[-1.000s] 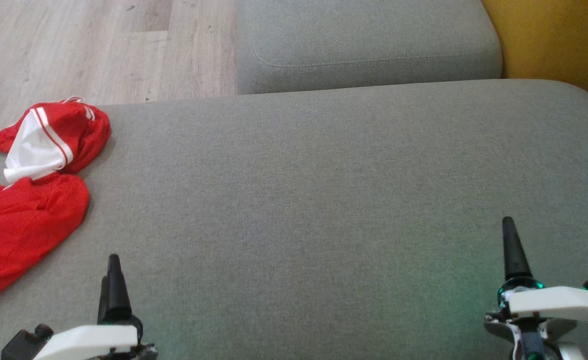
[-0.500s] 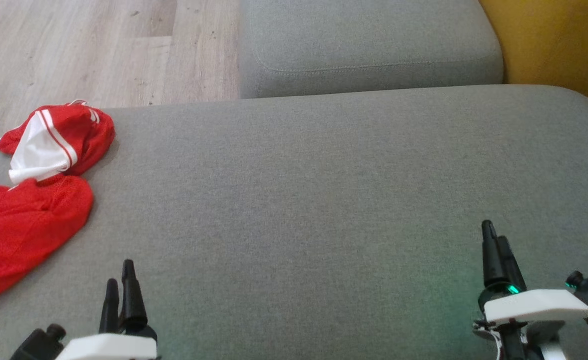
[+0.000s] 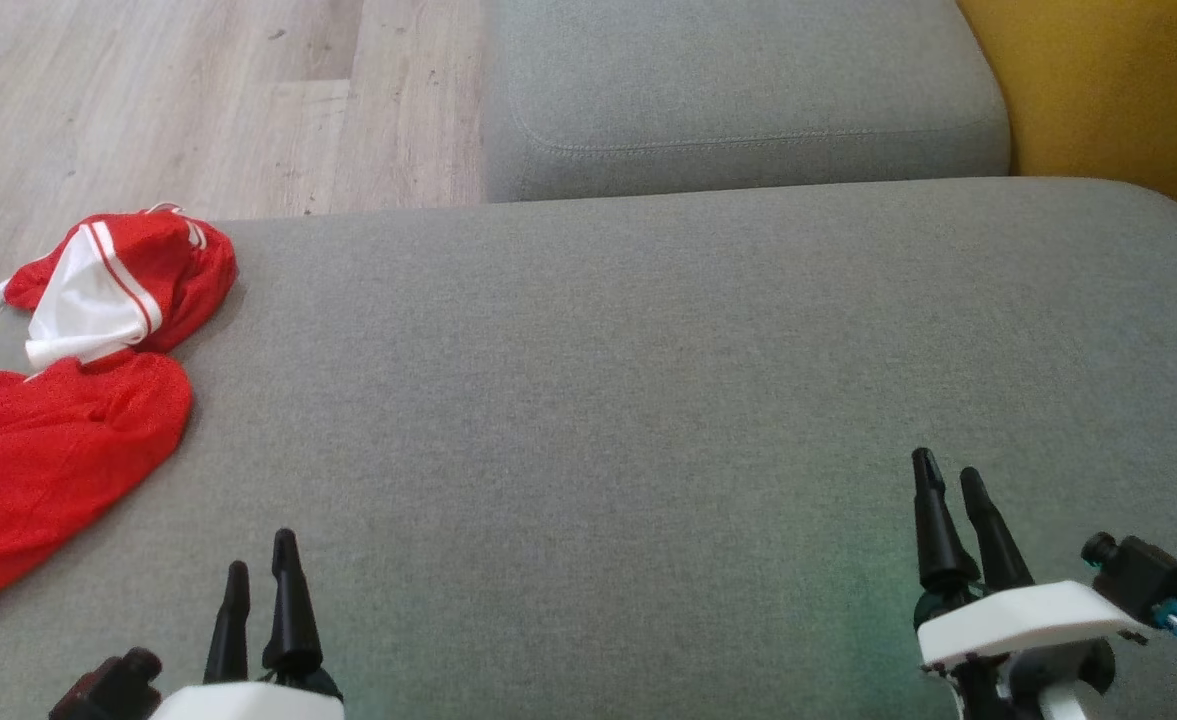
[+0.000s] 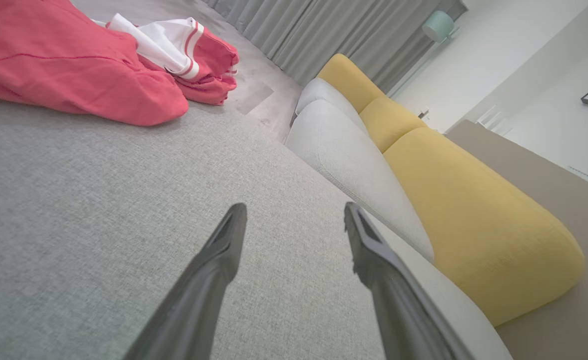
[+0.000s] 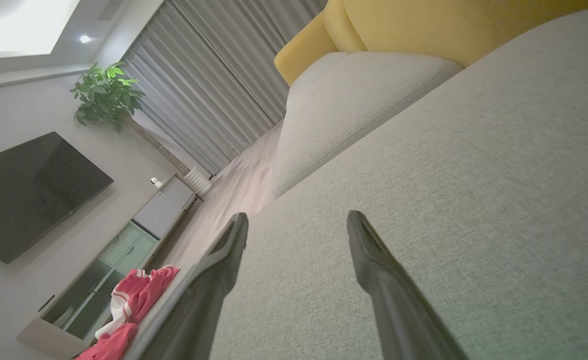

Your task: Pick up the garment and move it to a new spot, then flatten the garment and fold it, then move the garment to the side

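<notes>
Pointing over the grey sofa seat (image 3: 588, 380), the left gripper (image 3: 260, 556) and right gripper (image 3: 946, 470) are both standing wide open, gripping nothing. The red-and-white garment (image 3: 58, 440) is lying crumpled at the seat's left edge, well apart from both. Wooden floor (image 3: 198, 100) is showing beyond, a yellow cushion (image 3: 1108, 90) at right.

No readable text, label or number anywhere — not even on the garment (image 3: 58, 400).

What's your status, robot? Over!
Left hand open, empty. Right hand open, empty. Red garment crumpled at left edge of cushion, untouched. Nothing in the way.
</notes>
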Tool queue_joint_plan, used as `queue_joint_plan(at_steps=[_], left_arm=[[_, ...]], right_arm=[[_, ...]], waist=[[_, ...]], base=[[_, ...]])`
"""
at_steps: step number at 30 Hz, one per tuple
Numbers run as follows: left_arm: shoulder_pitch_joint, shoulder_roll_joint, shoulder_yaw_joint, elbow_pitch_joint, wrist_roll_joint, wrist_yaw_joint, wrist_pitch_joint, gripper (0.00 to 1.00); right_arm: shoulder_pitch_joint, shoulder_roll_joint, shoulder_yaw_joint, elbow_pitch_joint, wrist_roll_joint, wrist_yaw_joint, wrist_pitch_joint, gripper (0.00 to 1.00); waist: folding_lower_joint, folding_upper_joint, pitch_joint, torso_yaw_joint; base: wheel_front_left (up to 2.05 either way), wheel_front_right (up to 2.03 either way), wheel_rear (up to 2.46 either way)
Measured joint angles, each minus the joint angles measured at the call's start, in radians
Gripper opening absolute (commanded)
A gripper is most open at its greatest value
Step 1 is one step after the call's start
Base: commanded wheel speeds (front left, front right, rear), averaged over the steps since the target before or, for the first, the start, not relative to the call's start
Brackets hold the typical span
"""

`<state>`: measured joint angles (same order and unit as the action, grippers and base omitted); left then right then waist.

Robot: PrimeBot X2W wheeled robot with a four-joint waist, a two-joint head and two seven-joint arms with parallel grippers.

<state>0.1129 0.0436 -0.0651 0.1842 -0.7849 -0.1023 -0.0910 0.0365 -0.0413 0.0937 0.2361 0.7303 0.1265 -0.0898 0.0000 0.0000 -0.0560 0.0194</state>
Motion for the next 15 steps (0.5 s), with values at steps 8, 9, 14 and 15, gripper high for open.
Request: queue_joint_plan(at_steps=[8, 9, 14, 15], left_arm=[[0.022, 0.003, -0.014, 0.010, 0.097, 0.004, -0.025, 1.00], [0.022, 0.003, -0.018, 0.010, 0.110, 0.006, -0.026, 1.00], [0.023, 0.006, -0.030, 0.013, 0.168, 0.007, -0.043, 1.00], [0.024, 0.007, -0.030, 0.013, 0.180, 0.011, -0.044, 1.00]], right_arm=[[0.000, 0.000, 0.030, 0.023, -0.110, 0.000, -0.020, 1.00], [0.000, 0.000, 0.033, 0.024, -0.126, 0.000, -0.027, 1.00], [0.000, 0.000, 0.050, 0.033, -0.192, 0.000, -0.040, 1.00], [0.000, 0.000, 0.055, 0.035, -0.205, 0.000, -0.044, 1.00]], waist=[[0.0000, 0.0000, -0.006, 0.002], [0.0000, 0.0000, -0.007, 0.002], [0.0000, 0.0000, -0.013, 0.002], [0.0000, 0.0000, -0.014, 0.002]], base=[[0.00, 0.00, 0.00], [0.00, 0.00, 0.00], [0.00, 0.00, 0.00], [0.00, 0.00, 0.00]])
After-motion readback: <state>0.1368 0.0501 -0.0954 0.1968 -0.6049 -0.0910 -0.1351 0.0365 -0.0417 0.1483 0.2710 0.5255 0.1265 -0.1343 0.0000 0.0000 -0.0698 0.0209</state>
